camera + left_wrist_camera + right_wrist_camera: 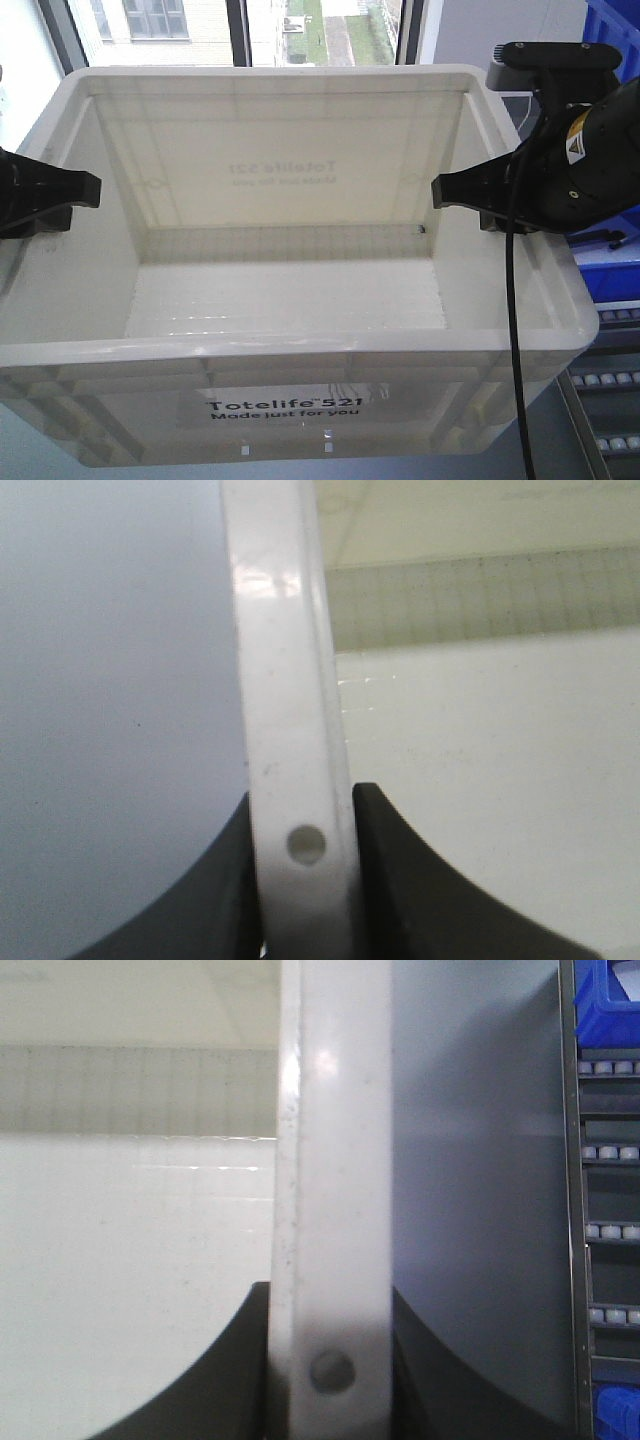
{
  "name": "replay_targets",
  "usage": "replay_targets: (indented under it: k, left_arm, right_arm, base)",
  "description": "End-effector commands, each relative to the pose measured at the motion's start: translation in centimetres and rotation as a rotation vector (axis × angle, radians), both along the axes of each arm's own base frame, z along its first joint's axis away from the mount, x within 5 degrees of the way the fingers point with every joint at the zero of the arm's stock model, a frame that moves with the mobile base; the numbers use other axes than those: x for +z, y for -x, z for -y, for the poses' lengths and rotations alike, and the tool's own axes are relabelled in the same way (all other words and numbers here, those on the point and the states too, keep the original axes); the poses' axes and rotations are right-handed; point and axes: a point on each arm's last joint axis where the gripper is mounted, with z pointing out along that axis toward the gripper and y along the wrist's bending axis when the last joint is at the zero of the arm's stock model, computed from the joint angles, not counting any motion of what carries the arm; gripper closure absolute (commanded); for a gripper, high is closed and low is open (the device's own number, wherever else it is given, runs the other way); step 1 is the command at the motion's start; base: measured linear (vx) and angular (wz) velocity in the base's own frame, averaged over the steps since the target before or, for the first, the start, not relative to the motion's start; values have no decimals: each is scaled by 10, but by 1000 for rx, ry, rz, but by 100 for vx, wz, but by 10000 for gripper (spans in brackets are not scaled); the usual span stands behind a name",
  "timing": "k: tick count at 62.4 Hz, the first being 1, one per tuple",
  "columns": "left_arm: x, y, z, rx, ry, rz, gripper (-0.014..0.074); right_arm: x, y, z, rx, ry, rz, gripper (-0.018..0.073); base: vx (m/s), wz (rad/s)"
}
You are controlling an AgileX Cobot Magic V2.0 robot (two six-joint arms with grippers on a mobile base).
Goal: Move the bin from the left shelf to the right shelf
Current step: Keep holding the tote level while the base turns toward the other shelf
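The bin point(290, 300) is a large white tote with black "Totelife 521" print on its front, and it fills the front view, empty inside. My left gripper point(80, 190) is shut on its left rim point(295, 730), one dark finger point(400, 880) inside the wall and one outside. On the opposite side my right gripper point(450, 192) is shut on the right rim point(335, 1210), its fingers point(210, 1380) pressed against both faces. A small round hole in the rim sits between each pair of fingers.
Blue plastic bins point(615, 40) and a rack of small white rollers point(605, 1230) stand close on the right. Windows point(240, 30) lie behind the bin. A black cable point(515, 320) hangs from the right arm across the bin's right corner.
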Motion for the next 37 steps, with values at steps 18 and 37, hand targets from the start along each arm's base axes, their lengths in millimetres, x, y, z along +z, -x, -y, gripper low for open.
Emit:
replay_targets:
  k: [18, 37]
  left_arm:
    - [24, 5, -9, 1, -45, 141, 468]
    - [24, 5, -9, 1, -45, 141, 468]
  right_arm:
    - [29, -1, 17, -16, 79, 183, 477]
    - [29, -1, 17, -16, 79, 183, 477]
  base:
    - [31, 5]
    - [30, 1]
